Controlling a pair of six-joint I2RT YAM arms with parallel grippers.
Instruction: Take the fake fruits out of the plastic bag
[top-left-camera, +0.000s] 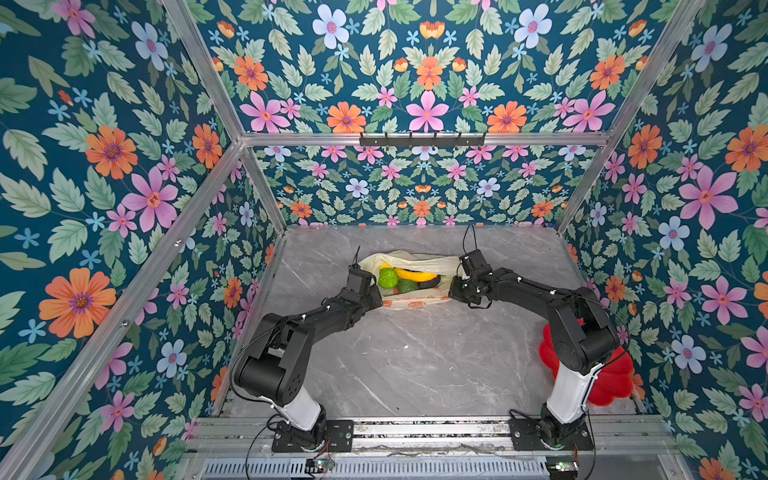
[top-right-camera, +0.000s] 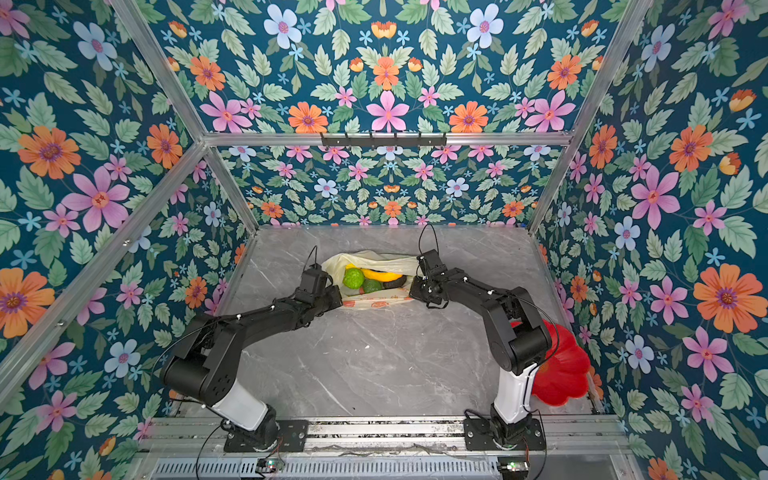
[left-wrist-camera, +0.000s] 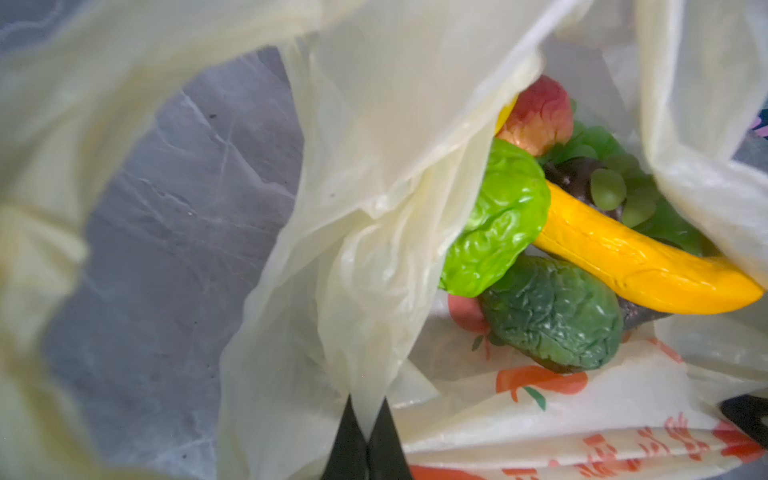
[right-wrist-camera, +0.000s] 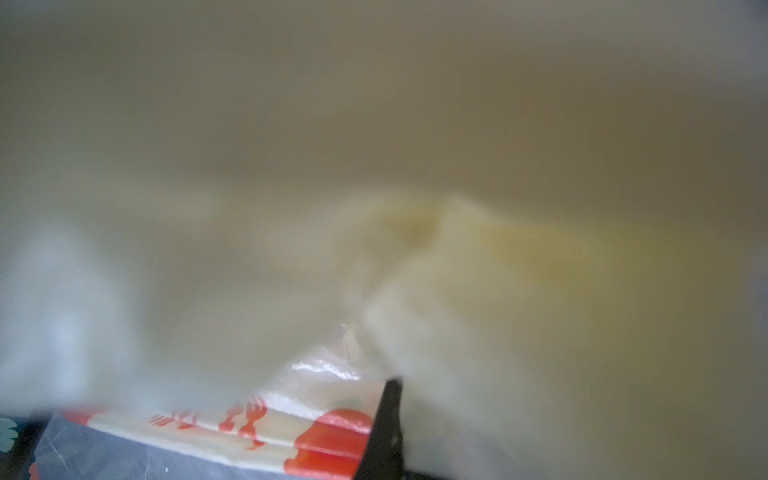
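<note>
1. Grey marbled table (top-left-camera: 415, 365) inside a flower-papered booth, with both arm bases at its near edge.
2. Nearest, at right: red flower-shaped dish (top-right-camera: 565, 374), partly hidden behind the right arm and well apart from the bag.
3. Farther in, at left: left pincer (left-wrist-camera: 368, 440), clamped fully shut on a gathered fold of the plastic bag (top-left-camera: 419, 259) at the left side of its mouth.
4. Opposite, at right: right pincer (right-wrist-camera: 390, 399), closed as well, with film from the bag's right edge bunched at its tip; wrist view badly blurred.
5. Between the two, toward the far middle of the table: bag lying with mouth agape, fake fruits (top-left-camera: 387, 277) inside it.
6. Seen through the mouth: lime-green bumpy fruit (left-wrist-camera: 498, 220) touching the yellow banana (left-wrist-camera: 631, 257), dark green avocado (left-wrist-camera: 552, 311) against both, green grapes (left-wrist-camera: 609, 189) and a reddish fruit (left-wrist-camera: 540, 116) deeper in.
</note>
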